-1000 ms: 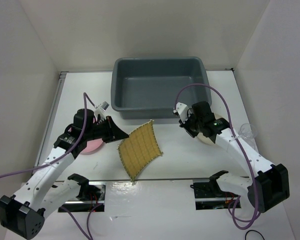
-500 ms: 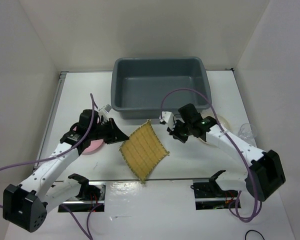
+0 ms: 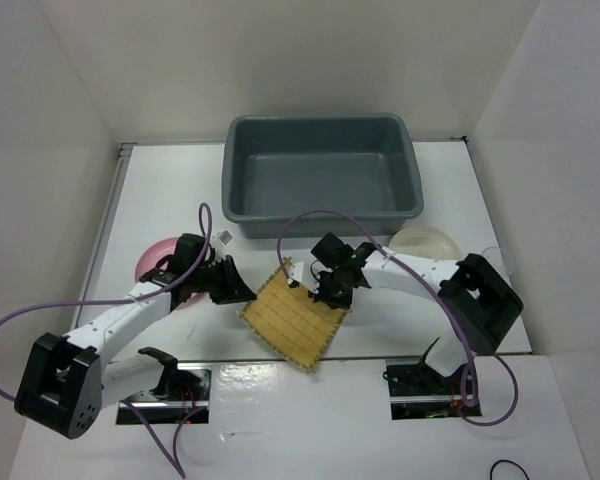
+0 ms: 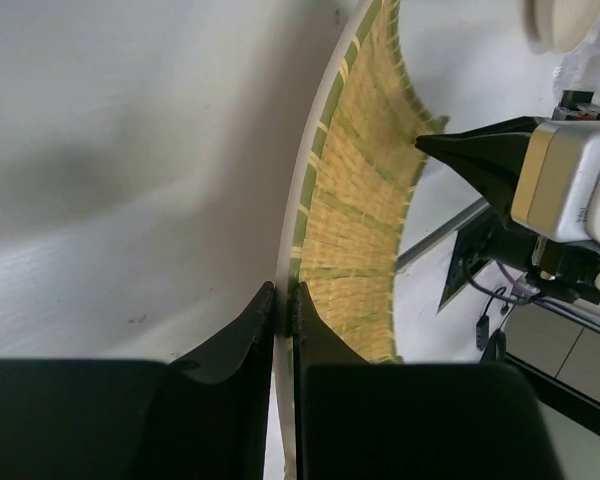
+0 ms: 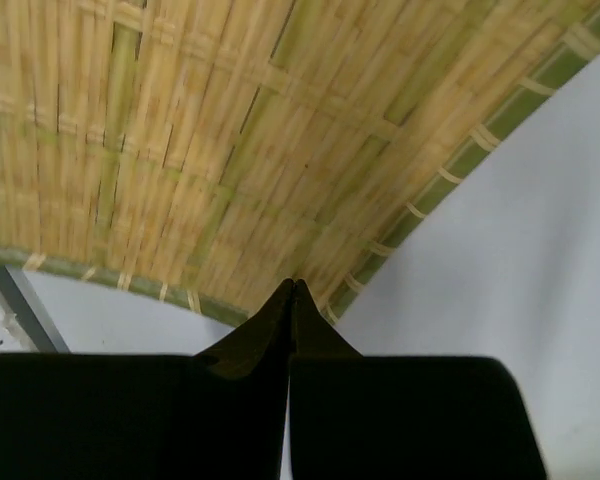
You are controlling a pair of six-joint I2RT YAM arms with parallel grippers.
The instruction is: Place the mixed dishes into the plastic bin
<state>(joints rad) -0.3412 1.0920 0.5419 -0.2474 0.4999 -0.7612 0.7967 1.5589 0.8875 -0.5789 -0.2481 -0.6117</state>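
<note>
The yellow woven mat [image 3: 295, 315] hangs low over the table in front of the dark grey plastic bin [image 3: 280, 225]. My left gripper [image 3: 242, 293] is shut on the mat's left edge; in the left wrist view the fingers pinch that edge [image 4: 283, 300] and the mat [image 4: 360, 200] curves away. My right gripper [image 3: 325, 290] is shut and empty, its tips against the mat's upper right part [image 5: 230, 130]. The pink plate [image 3: 155, 262] lies behind my left arm. The cream plate [image 3: 425, 240] lies at the right. The clear cup [image 3: 498, 257] stands by my right elbow, half hidden.
White walls close in the table at left, back and right. Purple cables loop over both arms. Black mounts with wiring sit at the near edge [image 3: 420, 375].
My left gripper has carried the mat lower. My right gripper has swung left from the cream plate to the mat.
</note>
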